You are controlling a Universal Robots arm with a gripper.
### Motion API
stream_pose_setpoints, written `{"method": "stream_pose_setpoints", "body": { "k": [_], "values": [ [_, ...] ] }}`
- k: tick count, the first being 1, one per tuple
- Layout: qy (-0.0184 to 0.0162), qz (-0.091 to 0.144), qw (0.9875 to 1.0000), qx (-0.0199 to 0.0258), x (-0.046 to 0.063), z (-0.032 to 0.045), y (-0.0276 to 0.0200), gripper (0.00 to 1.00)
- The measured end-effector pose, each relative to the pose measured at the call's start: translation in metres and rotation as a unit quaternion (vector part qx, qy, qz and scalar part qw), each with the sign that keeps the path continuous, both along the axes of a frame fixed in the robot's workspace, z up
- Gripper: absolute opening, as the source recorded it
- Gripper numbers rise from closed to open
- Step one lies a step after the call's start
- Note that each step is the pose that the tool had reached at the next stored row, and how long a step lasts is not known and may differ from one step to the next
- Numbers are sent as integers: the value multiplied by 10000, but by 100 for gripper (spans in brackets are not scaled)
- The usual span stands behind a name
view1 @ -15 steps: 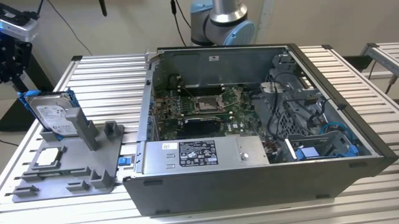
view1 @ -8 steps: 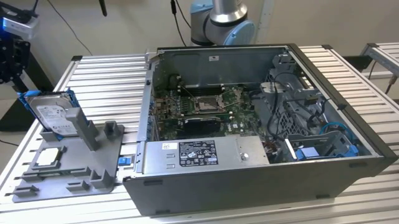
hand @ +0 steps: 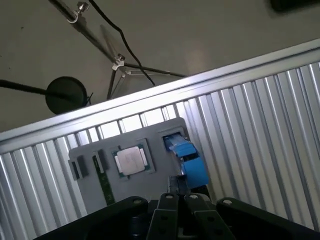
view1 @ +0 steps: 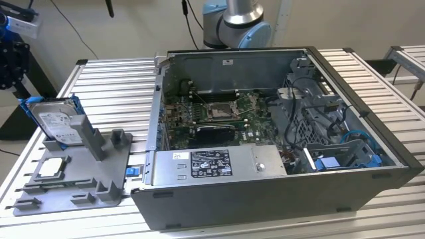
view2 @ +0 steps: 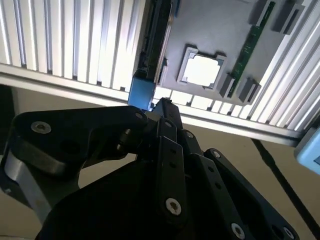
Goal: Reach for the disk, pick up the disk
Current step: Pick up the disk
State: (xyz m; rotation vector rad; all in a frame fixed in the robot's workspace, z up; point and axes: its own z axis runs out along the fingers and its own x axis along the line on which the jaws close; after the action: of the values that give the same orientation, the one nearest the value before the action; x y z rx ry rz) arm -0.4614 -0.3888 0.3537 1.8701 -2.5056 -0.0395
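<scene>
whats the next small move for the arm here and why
Probably ease straight up. In the first wrist view the gripper's closed fingertips are at the disk's blue top edge. The disk stands upright in the gray holder, with the chip lying beside it.

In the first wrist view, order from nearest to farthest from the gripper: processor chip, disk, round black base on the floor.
1. Disk, directly ahead of the gripper.
2. Processor chip, on the grey tray.
3. Round black base, beyond the table edge.
</scene>
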Motion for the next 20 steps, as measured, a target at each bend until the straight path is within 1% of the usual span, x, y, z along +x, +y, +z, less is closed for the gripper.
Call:
{"method": "stream_pose_setpoints", "body": {
  "k": [3, 5, 7, 9, 13, 14, 18, 19, 20],
  "values": [
    [-42, 208, 9998, 1, 0, -1, 0, 0],
    [-70, 343, 9994, 0, 0, 0, 0, 0],
    [-87, 436, 9990, 2, 0, -3, 9, 0],
    [-90, 480, 9988, 1, 0, -2, 39, 0],
    [-90, 502, 9987, 1, 0, -5, 142, 0],
    [-90, 504, 9987, 1, 0, -6, 150, 0],
    [-90, 509, 9987, 1, 0, -6, 149, 0],
    [-90, 509, 9987, 1, 0, -6, 149, 100],
    [-90, 510, 9987, 1, 0, -6, 149, 100]
  ]
}}
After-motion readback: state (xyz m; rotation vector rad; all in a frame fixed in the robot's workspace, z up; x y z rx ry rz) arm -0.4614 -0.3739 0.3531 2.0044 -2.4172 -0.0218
